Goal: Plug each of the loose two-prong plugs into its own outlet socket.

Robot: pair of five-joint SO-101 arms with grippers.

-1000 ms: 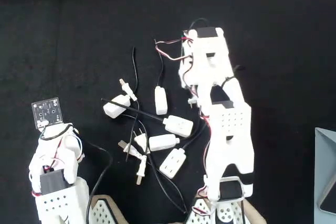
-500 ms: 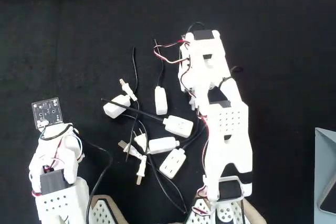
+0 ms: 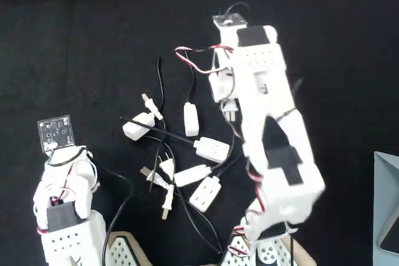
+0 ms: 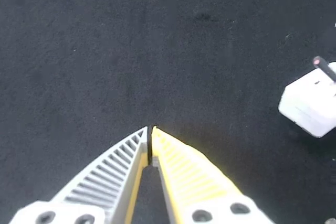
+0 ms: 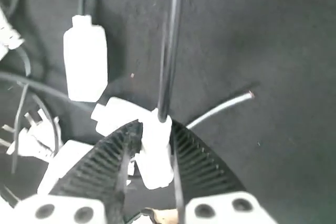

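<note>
right tool (image 5: pixel 156 127) risen with plug (image 5: pixel 155 156) (clamped tight), outlet socket (image 3: pixel 212 149) near

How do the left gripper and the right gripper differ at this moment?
The left gripper is shut on nothing; the right gripper is shut on a white plug. The left gripper's fingers are white and yellow; the right gripper's are black. Both are over the black table.
</note>
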